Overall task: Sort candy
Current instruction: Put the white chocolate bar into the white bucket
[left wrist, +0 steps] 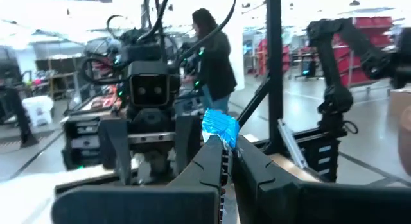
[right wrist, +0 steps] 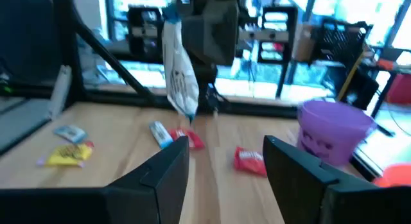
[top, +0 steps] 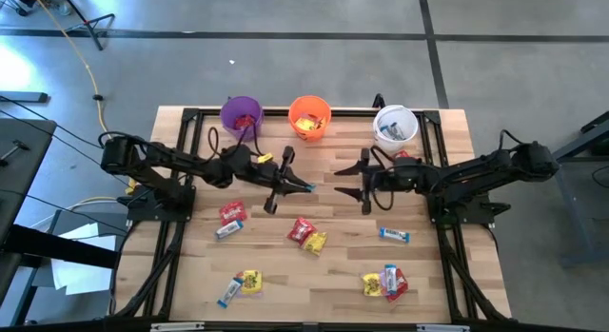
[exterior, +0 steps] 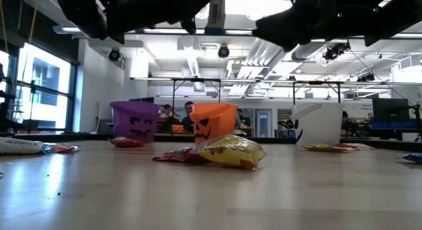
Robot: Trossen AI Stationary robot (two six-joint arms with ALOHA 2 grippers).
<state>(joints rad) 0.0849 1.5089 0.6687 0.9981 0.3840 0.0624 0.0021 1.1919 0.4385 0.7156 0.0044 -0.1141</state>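
The left gripper [top: 306, 187] is clenched on a blue-and-white bar [left wrist: 221, 126] facing the released right gripper [top: 341, 182], buckets [top: 309, 117] beyond partly filled, most candy [top: 306, 234] below still unsorted.

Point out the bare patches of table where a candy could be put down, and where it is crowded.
Bare wood lies between the red packet and the red-and-yellow pair, and along the front edge between the yellow packet and the heap. It is crowded at that heap and by the purple bucket, orange bucket and white bucket.
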